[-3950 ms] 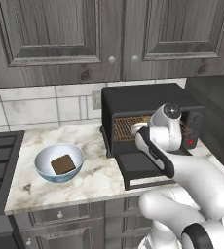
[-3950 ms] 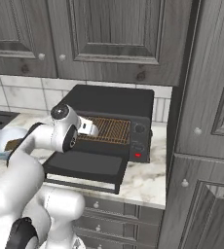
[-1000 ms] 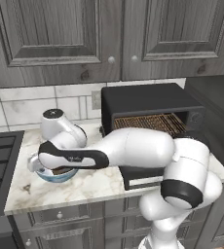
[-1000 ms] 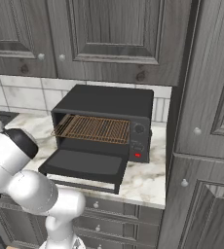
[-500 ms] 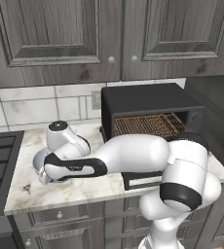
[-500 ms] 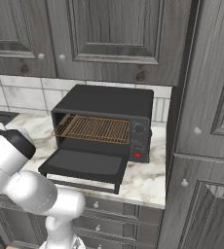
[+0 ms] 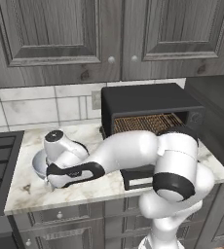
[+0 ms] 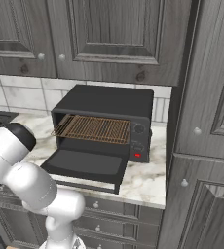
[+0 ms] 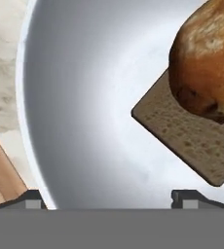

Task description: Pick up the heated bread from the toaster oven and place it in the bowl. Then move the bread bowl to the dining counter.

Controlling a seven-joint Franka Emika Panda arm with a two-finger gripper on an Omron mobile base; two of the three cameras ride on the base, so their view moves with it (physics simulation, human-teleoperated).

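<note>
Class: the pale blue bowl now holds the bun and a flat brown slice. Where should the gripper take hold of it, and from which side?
Grip the pale blue bowl's thin raised rim from above, one finger inside, one outside, on the bare side away from the round orange-brown bun and flat brown slice.

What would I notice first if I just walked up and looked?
The big white robot arm bending low across the marble counter, with its open claw over the bowl. Inside the bowl an orange-brown bun sits on a flat brown square piece. Behind, the black toaster oven stands with its door dropped open.
</note>
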